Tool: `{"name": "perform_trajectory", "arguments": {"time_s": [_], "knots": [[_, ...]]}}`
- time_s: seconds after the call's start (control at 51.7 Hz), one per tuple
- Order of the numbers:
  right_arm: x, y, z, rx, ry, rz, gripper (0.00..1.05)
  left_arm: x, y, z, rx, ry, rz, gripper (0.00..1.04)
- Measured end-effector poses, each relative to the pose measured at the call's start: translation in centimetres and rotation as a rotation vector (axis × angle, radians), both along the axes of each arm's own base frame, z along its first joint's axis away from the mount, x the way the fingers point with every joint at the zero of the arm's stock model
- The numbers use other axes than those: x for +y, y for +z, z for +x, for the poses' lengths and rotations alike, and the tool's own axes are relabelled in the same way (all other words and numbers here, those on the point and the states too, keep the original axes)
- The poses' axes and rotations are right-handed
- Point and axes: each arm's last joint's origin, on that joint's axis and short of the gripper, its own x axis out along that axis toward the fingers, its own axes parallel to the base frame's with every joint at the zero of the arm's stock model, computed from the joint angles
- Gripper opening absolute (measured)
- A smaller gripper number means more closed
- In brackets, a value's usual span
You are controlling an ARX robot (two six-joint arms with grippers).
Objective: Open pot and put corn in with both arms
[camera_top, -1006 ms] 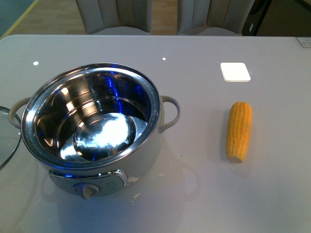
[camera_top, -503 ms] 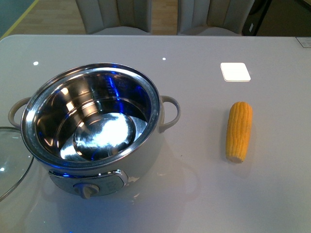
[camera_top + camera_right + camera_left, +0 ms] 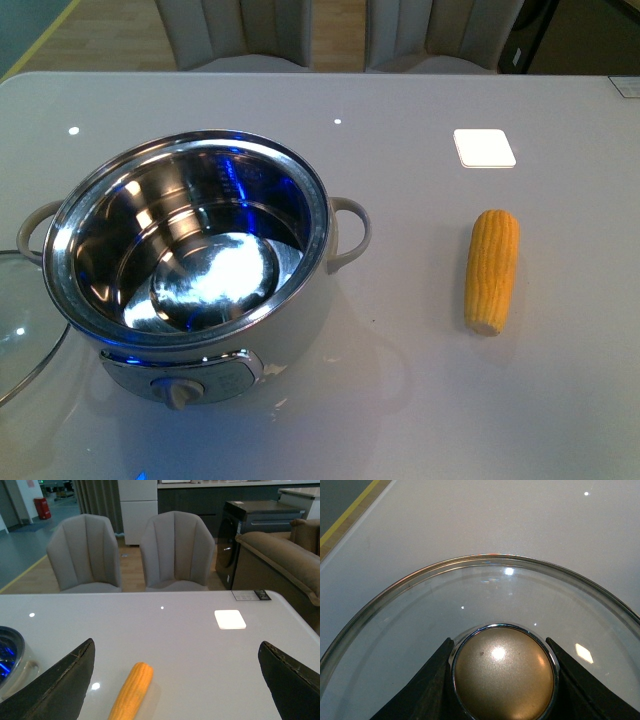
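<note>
A wide, glossy, pale-grey table [image 3: 420, 420] is seen, with point lights mirrored in it. Two grey padded chairs [image 3: 177, 550] are drawn up at its far edge on a wooden floor, and a brown sofa [image 3: 280, 565] is set off to one side. The pot [image 3: 190, 250] is placed on the robot's left half of the table, uncovered: a round white body, a mirror-bright steel bowl tinged with blue reflections, cream loop handles and a front dial. Its steel-rimmed glass lid [image 3: 20, 320] is found just beside the pot's left handle. The lid's rounded, champagne-gold knob [image 3: 502, 677] is pinched between the black fingers of the left gripper [image 3: 500, 652]. The corn cob [image 3: 492, 270], yellow-orange and ridged with kernel rows, is laid flat well to the right of the pot. A small white square of reflected light is seen beyond it. The right gripper [image 3: 175, 680] is held spread wide, clear of the cob.
</note>
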Motion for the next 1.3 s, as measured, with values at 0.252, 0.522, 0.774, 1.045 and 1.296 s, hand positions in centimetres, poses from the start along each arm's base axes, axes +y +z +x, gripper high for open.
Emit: {"name": "perform_trajectory", "arguments": {"time_s": [0.252, 0.522, 0.774, 1.045, 1.296], "knots": [[0.0, 0.0, 0.0, 0.000, -0.002, 0.000, 0.96, 4.3, -3.5, 5.4, -0.134, 0.038, -0.025, 0.45], [0.0, 0.0, 0.0, 0.000, 0.000, 0.000, 0.96, 4.5, -3.8, 5.4, -0.134, 0.035, -0.028, 0.45], [0.0, 0.0, 0.0, 0.000, 0.000, 0.000, 0.96, 4.4, -3.6, 5.2, -0.131, 0.028, -0.034, 0.45], [0.0, 0.0, 0.0, 0.000, 0.000, 0.000, 0.96, 3.8, -2.8, 3.9, -0.125, 0.043, -0.084, 0.81], [0.0, 0.0, 0.0, 0.000, 0.000, 0.000, 0.96, 3.1, -0.2, 2.7, -0.150, 0.049, -0.122, 0.98]]}}
